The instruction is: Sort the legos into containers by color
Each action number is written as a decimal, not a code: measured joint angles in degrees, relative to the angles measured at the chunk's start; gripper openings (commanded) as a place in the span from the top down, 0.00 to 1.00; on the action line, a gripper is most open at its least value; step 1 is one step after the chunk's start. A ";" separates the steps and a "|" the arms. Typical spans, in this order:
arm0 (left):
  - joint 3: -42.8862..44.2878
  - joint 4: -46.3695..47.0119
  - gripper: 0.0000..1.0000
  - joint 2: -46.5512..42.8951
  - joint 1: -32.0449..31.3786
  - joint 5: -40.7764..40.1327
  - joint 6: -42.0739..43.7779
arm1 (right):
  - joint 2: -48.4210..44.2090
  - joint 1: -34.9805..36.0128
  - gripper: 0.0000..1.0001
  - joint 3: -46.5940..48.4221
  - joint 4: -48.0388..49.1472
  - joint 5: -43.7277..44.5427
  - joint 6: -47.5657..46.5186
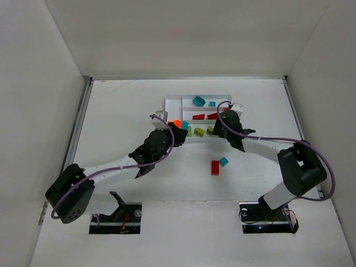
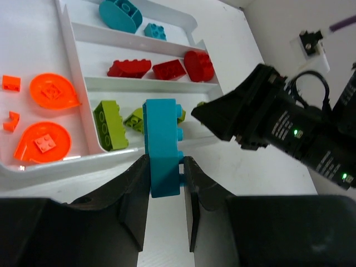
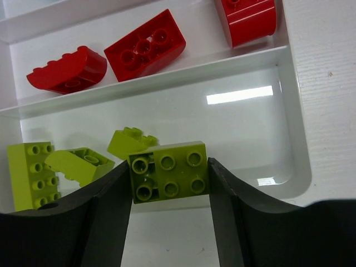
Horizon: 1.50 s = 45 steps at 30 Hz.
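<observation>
The white tray (image 1: 197, 96) lies at the table's middle back. My left gripper (image 2: 166, 162) is shut on an upright teal brick (image 2: 162, 147) above the tray, inside its near rim (image 2: 55, 167), seen from above as the left gripper (image 1: 179, 135). My right gripper (image 3: 169, 167) is opening around a lime green brick (image 3: 169, 171) over the near edge of the green slot (image 3: 239, 122). Orange pieces (image 2: 51, 92) fill the side section. Teal bricks (image 2: 119, 14) lie in the far slot, red bricks (image 2: 161, 68) in the middle, green bricks (image 2: 109, 125) in the near one.
A loose red brick (image 1: 214, 167) and a small teal brick (image 1: 223, 161) lie on the table in front of the tray. The right arm's black wrist (image 2: 278, 130) hangs close beside my left gripper. White walls enclose the table on three sides.
</observation>
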 measured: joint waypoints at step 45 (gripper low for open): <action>61.68 -21.51 0.50 56.46 16.17 6.38 7.76 | -21.86 5.16 0.23 -18.10 12.04 2.43 2.36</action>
